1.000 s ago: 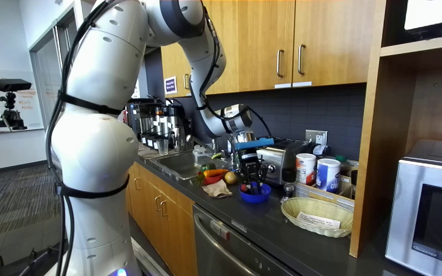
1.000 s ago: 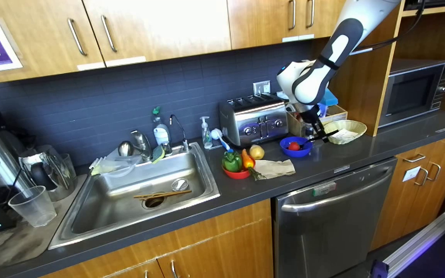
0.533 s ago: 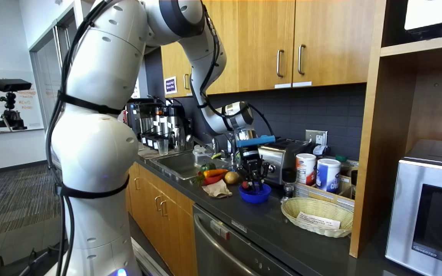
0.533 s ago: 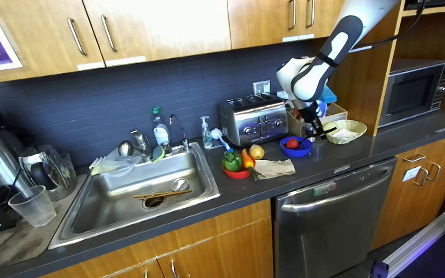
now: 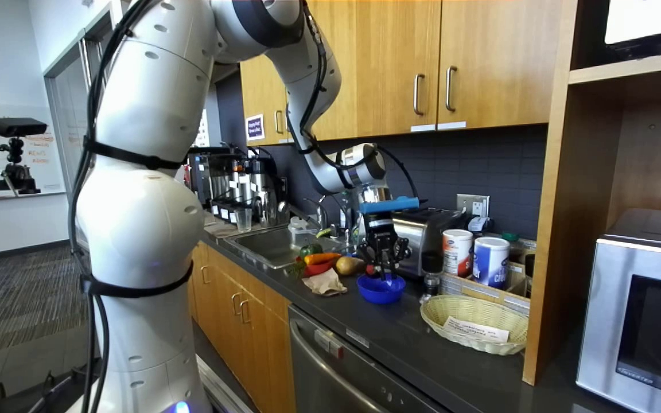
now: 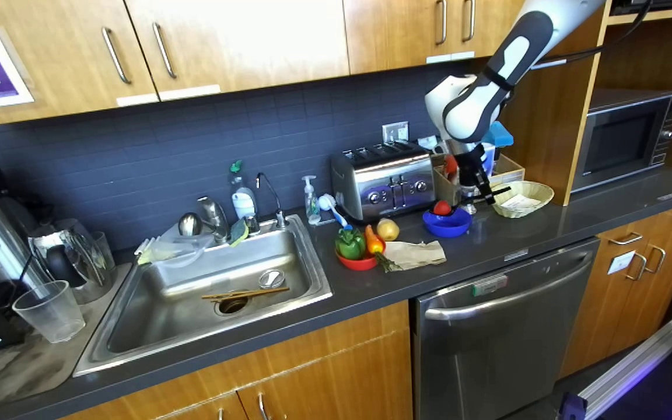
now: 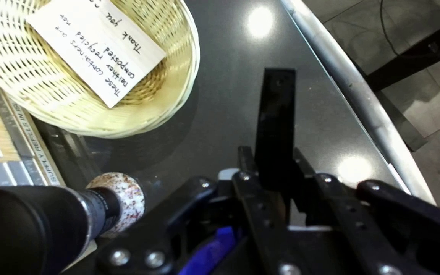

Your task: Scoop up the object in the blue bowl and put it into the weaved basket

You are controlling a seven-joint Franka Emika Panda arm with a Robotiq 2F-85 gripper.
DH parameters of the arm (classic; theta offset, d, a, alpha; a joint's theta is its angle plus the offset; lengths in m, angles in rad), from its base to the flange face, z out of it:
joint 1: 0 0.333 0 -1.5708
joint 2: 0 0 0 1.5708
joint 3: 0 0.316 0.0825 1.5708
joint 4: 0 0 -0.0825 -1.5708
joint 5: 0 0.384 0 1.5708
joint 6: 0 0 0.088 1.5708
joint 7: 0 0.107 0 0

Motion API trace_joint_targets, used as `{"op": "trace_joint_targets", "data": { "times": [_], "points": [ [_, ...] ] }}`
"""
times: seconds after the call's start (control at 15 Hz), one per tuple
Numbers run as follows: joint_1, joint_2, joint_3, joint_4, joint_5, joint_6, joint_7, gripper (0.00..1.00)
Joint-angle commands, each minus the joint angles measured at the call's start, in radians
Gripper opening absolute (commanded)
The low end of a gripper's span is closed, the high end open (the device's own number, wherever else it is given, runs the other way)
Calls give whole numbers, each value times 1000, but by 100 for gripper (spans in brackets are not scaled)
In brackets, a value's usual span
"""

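one end effector [image 6: 487, 196], clenched on black utensil [image 7: 276, 122] | red lump [image 6: 443, 208] on it, above blue bowl [image 6: 448, 227]

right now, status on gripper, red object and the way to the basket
Gripper shut on black utensil. Round red object apparently on its far end, up around rim of blue bowl. Spice grinder near route to woven basket, possible snag.

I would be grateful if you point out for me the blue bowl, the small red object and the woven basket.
Blue bowl [image 6: 448, 228], in an exterior view: outer front wall.
Small red object [image 6: 442, 208], in an exterior view: visible middle.
Woven basket [image 7: 177, 76], in the wrist view: bare inner wall.
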Motion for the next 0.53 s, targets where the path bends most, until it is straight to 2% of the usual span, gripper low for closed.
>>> {"op": "trace_joint_targets", "data": {
  "times": [0.0,0.47],
  "points": [
    [-19,-59,1,-26,44,3,-43,6],
    [-20,-79,-4,-34,59,-2,-36,6]
  ]
}}
